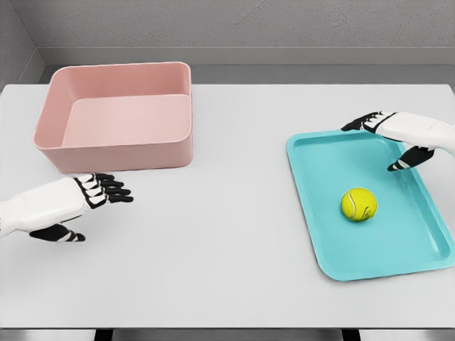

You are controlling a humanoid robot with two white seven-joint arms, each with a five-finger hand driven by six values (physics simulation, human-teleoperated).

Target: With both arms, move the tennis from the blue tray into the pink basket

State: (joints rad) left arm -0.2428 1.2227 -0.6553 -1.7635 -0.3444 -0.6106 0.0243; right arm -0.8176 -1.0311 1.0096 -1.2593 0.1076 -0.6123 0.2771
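Note:
A yellow-green tennis ball lies near the middle of the blue tray on the right side of the table. The pink basket stands at the back left, with nothing inside it. My right hand hovers over the tray's far right corner, fingers spread and holding nothing, a short way behind the ball. My left hand floats over the table just in front of the basket's near wall, fingers extended and relaxed, holding nothing.
The white table carries only the basket and the tray. Its front edge runs along the bottom of the view. A grey wall stands behind the table.

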